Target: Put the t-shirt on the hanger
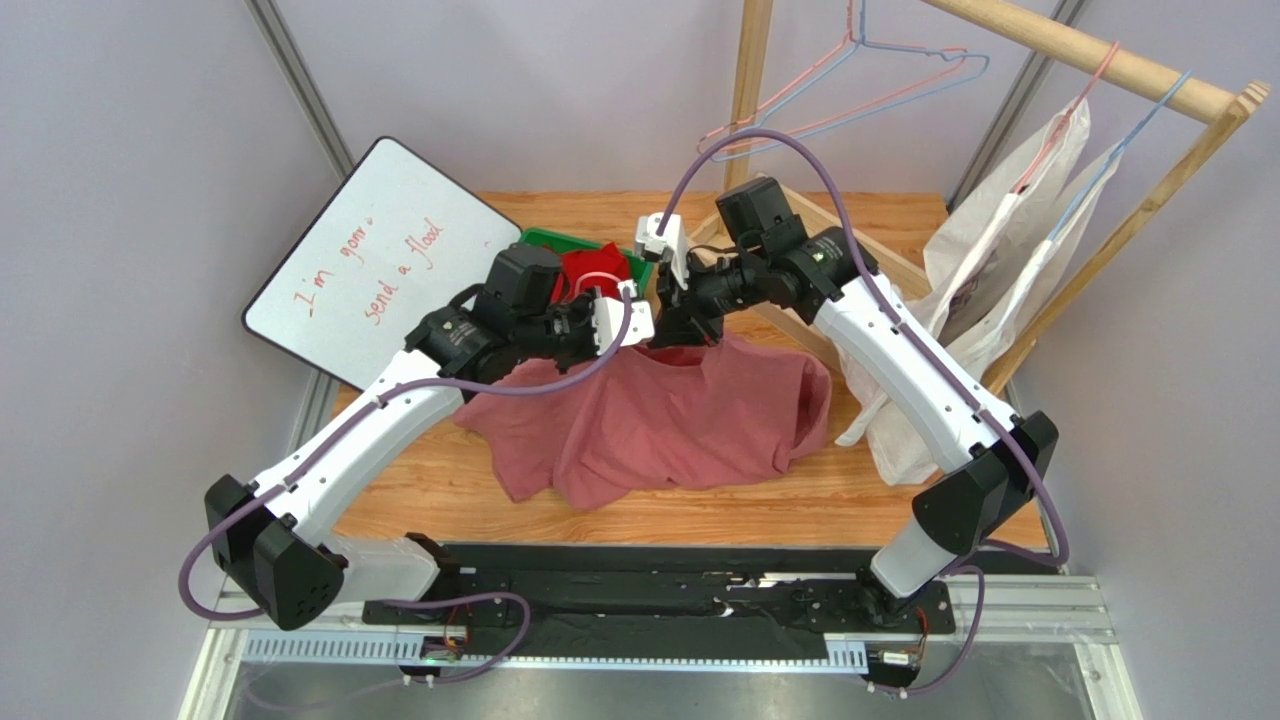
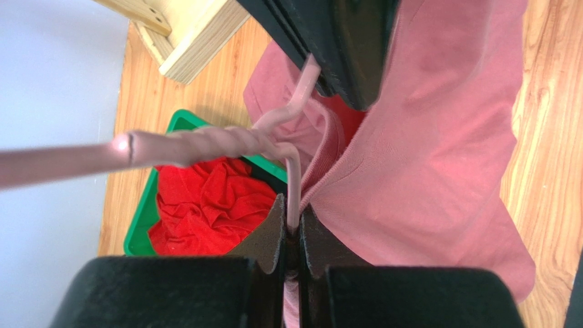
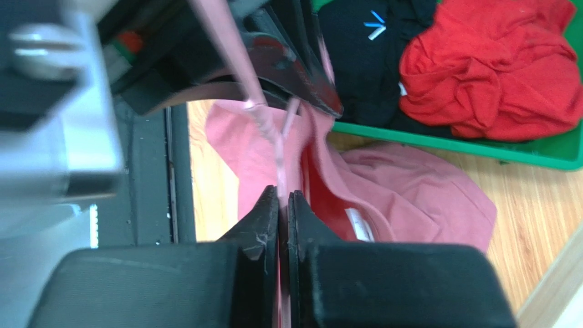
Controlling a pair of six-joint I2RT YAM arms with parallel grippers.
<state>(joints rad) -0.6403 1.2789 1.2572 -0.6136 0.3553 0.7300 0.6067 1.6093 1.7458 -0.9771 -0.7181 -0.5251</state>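
Note:
The dusty-pink t-shirt (image 1: 661,428) lies crumpled on the wooden table, with its collar lifted between my two grippers. It also shows in the left wrist view (image 2: 424,157) and the right wrist view (image 3: 410,191). The pink wire hanger (image 2: 205,143) comes out of the collar, its twisted neck and hook pointing away from the shirt. My left gripper (image 2: 293,229) is shut on one hanger wire at the collar edge. My right gripper (image 3: 282,205) is shut on the other wire (image 3: 279,160), with collar cloth against it. In the top view the two grippers (image 1: 624,323) (image 1: 669,323) meet and hide most of the hanger.
A green bin (image 1: 538,240) behind the shirt holds a red garment (image 1: 594,270) and a black one (image 3: 369,61). A whiteboard (image 1: 376,255) leans at the left. A wooden rack (image 1: 1082,53) at the back right carries spare hangers (image 1: 872,75) and white bags (image 1: 1007,255).

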